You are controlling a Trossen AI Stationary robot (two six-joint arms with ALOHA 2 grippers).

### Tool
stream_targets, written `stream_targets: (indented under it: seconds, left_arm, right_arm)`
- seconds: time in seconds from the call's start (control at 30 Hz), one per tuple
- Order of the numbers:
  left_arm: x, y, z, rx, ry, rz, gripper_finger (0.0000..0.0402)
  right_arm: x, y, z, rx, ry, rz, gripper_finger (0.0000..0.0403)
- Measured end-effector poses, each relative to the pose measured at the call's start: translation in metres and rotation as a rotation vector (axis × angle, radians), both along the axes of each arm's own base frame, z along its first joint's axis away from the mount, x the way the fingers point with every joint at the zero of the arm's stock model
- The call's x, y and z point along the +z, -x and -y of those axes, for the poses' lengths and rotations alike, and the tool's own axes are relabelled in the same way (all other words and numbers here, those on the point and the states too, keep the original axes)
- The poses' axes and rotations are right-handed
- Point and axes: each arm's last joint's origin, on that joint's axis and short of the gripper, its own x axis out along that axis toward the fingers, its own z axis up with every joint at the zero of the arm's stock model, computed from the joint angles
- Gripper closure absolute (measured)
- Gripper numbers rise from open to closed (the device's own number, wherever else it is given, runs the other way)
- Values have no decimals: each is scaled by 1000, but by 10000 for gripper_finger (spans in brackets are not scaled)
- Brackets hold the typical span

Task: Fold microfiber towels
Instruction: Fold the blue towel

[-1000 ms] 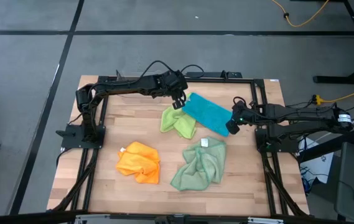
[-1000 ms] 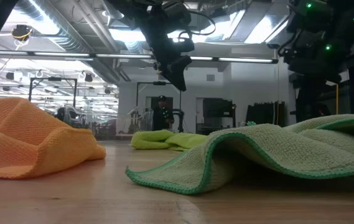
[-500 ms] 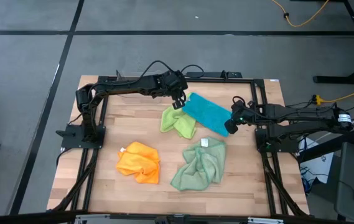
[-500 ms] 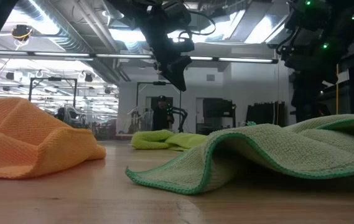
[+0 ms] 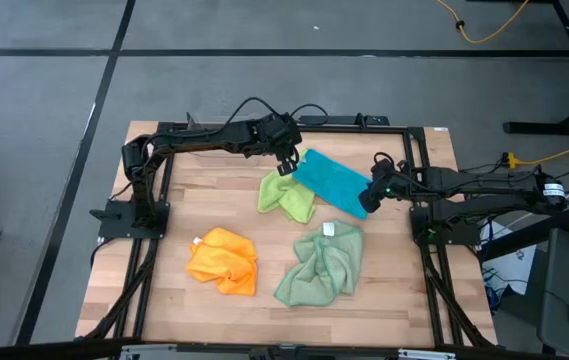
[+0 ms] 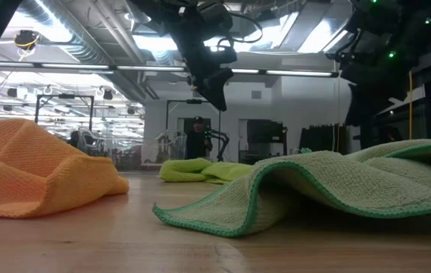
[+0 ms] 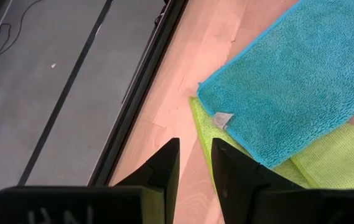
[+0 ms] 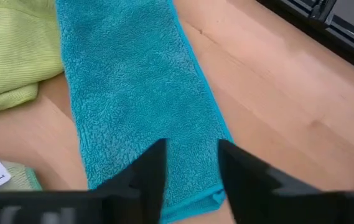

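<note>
The teal towel (image 5: 332, 181) lies folded into a long strip at the far middle of the table, its left edge resting on the crumpled lime green towel (image 5: 285, 196). An orange towel (image 5: 224, 261) and a pale sage towel (image 5: 321, 264) lie bunched at the near side. My left gripper (image 7: 194, 144) hovers over the teal towel's far left corner (image 7: 209, 99), open by a narrow gap with nothing between its fingers. My right gripper (image 8: 192, 146) stands open well above the teal strip's near right end (image 8: 189, 199).
Black frame rails (image 5: 159, 180) run along the table's left, far and right sides. Bare wood (image 5: 404, 290) lies at the near right and between the orange and lime towels. In the low view a person (image 6: 198, 136) stands far off in the room.
My right gripper has tipped up a little over the teal towel's near right end. The towel lies where it was.
</note>
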Motion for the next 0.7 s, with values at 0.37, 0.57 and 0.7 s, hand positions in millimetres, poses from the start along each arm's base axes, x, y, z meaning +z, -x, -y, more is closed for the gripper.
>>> stream_targets:
  seconds: [0.37,0.57,0.7]
  left_arm:
    - [0,0,0,0,0,0,317]
    - [0,0,0,0,0,0,317]
    - [0,0,0,0,0,0,317]
  right_arm:
    - [-1,-1,-2,104,-12,-35,20]
    - [-2,1,-2,122,-26,-64,9]
    - [-8,1,-8,287,-68,-98,10]
